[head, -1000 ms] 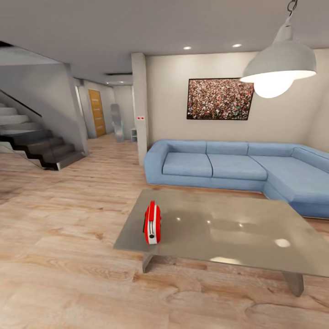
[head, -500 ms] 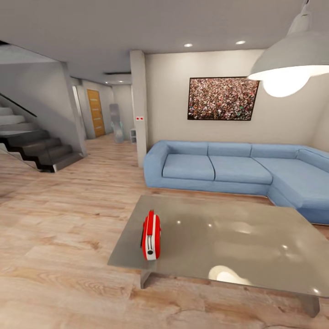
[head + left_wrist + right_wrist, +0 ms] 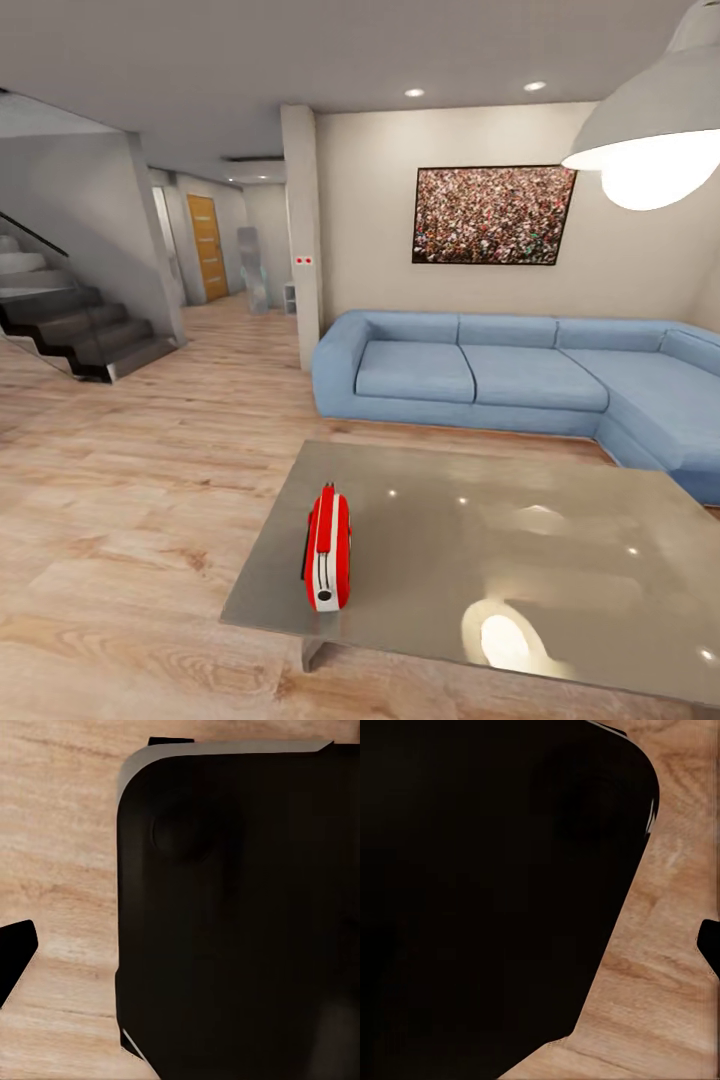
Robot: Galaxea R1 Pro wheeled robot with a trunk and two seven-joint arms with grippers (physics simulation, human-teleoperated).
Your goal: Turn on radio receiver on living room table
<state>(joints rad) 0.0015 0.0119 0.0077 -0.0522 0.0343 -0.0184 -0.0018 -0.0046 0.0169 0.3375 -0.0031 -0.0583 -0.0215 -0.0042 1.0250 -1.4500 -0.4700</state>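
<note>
The radio receiver (image 3: pixel 328 550), a bright-red oblong box with white stripes and a thin black handle, stands on its narrow side near the left front corner of the glossy grey-brown table (image 3: pixel 540 530). The light wood floor of the living room (image 3: pixel 130 480) surrounds the table. In both wrist views a large black rounded body (image 3: pixel 240 915) (image 3: pixel 487 892) hangs over wood planks. A small black tip (image 3: pixel 13 960) pokes in at the left wrist picture's edge, and another black tip (image 3: pixel 709 945) does so in the right wrist picture. How the jaws stand cannot be made out.
A long blue corner sofa (image 3: pixel 500 375) runs behind and to the right of the table. A framed crowd picture (image 3: pixel 493 215) hangs above it. A white pendant lamp (image 3: pixel 660 130) hangs at upper right. A pillar (image 3: pixel 303 240) and dark stairs (image 3: pixel 70 330) stand to the left.
The camera has moved closer to the table, so the radio and table appear larger and lower in the picture. The radio itself has not moved on the table.
</note>
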